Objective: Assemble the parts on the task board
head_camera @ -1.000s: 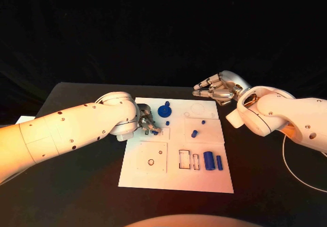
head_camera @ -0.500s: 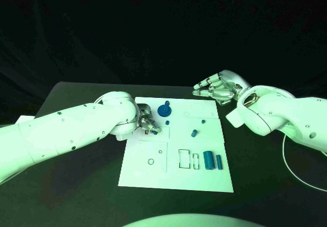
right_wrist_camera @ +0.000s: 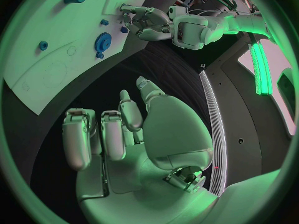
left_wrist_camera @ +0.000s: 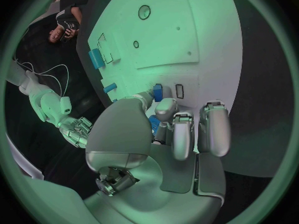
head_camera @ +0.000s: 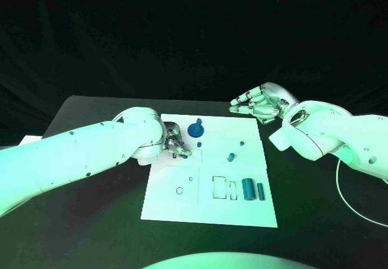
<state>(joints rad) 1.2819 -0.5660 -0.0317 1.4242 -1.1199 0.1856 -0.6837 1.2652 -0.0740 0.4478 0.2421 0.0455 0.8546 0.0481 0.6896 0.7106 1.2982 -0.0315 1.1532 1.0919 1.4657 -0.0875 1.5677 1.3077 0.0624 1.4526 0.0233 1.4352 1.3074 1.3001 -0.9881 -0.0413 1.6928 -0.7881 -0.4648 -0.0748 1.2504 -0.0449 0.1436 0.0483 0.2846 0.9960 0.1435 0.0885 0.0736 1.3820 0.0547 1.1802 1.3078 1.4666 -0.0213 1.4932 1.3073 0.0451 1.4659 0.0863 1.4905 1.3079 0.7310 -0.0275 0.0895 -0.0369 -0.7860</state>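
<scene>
- Near the board's (head_camera: 174, 210) left edge, toward its far end, my left hand (head_camera: 175, 147) reaches down with fingers bunched at a small blue part (left_wrist_camera: 157, 92); the left wrist view shows thumb and fingertips around that part beside a small slot in the board, so I pinch it.
- My left arm (head_camera: 89, 154) comes in low across the table's (head_camera: 81, 235) left side, forearm lying toward the board.
- My right hand (head_camera: 257, 103) hangs above the table just past the board's far right corner, tilted downward, fingers close together and loosely curled, holding nothing; the right wrist view confirms the empty palm.
- No writing or label I can read anywhere; the board carries only thin outlines of circles and rectangles.
- On the board: a blue gear (head_camera: 195, 131) near the far edge at the middle, with a small peg (head_camera: 198, 121) just beyond it; a short piece (head_camera: 230, 157) and a tiny peg (head_camera: 240, 143) right of centre; two upright-lying bars (head_camera: 248, 190) near the right edge toward the near end, beside two rectangular outlines.
- The board's near left quarter holds just a small ring outline and a dot.
- Bare black table lies on both sides of the board, and near the front edge.
</scene>
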